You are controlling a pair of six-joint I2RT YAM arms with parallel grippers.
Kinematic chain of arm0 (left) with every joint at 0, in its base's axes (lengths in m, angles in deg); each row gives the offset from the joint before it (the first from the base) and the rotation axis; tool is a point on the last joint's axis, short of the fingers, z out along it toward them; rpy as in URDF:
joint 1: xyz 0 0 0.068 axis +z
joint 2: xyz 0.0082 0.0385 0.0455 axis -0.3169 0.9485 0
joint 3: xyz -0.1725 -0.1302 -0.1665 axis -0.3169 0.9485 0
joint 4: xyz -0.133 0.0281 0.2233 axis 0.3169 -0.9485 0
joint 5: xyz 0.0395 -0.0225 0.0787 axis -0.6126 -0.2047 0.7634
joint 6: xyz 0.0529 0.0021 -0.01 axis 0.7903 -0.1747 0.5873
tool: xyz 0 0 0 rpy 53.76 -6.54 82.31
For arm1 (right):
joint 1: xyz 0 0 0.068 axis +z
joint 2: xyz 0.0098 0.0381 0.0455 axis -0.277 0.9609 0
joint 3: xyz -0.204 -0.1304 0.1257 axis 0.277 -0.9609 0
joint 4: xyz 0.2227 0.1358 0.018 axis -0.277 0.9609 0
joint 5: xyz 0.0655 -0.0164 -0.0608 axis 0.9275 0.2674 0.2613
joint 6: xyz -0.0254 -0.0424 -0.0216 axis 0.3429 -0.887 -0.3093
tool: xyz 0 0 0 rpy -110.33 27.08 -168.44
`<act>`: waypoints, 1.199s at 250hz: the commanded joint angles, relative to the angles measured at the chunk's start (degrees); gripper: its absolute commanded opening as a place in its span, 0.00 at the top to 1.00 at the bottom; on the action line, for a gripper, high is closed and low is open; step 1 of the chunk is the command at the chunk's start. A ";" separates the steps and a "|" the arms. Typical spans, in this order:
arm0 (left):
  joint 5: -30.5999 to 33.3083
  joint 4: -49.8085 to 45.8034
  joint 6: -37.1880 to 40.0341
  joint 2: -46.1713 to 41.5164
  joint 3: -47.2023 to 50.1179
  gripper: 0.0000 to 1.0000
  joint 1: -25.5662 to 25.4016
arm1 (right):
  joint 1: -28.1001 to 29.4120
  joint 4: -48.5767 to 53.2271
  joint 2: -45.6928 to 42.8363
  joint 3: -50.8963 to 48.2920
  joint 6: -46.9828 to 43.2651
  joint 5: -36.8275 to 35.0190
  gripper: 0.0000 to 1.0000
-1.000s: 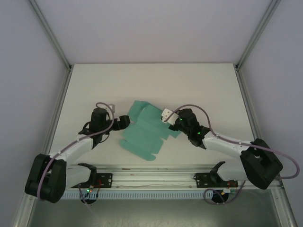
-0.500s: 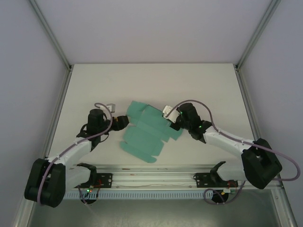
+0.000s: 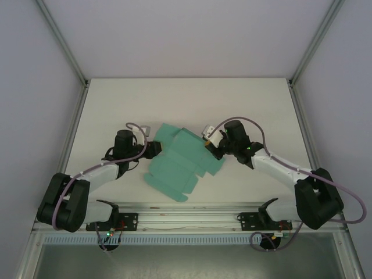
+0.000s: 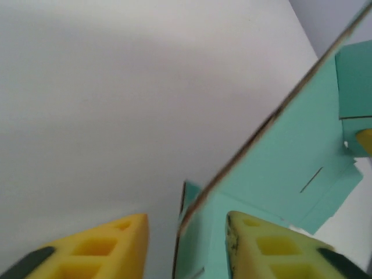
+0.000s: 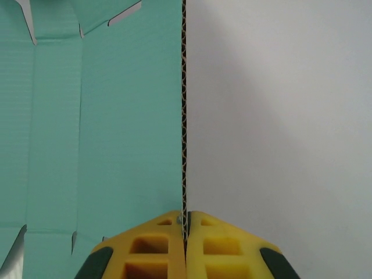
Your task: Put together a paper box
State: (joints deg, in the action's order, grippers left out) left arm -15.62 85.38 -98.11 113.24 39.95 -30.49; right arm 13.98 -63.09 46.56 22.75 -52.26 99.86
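Right wrist: the right pincer [image 5: 186,222] is clamped on the paper box [image 5: 116,128] edge. The left pincer [image 4: 186,225] stands apart, straddling another edge.

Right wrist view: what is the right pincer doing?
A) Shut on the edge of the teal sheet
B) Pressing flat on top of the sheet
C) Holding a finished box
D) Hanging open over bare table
A: the right pincer is clamped shut on the corrugated edge of the sheet.

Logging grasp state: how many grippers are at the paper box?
2. The left gripper is at the paper box's left edge, jaws open astride it; the right gripper is at its right edge, shut on it.
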 commanded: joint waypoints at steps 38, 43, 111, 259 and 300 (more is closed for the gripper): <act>-1.92 6.99 0.69 -1.33 2.13 0.86 -0.46 | -3.80 1.26 2.91 4.60 8.46 6.73 1.00; -1.87 7.34 0.54 -1.47 2.51 0.85 -0.43 | -4.16 1.10 3.15 4.73 8.94 7.32 1.00; -1.03 7.33 0.65 -1.25 2.08 0.76 -0.73 | -5.00 2.33 4.01 5.76 9.06 13.96 1.00; -2.14 10.68 3.76 -17.78 9.98 1.00 -6.04 | -10.73 10.43 13.27 12.91 16.06 16.71 1.00; 10.26 0.34 12.01 -22.24 7.83 1.00 -12.30 | -10.59 10.28 12.71 13.15 14.42 15.84 1.00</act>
State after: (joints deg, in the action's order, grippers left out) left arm -12.84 91.35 -93.52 93.39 49.13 -38.57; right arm 4.10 -53.12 60.02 34.66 -38.25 116.87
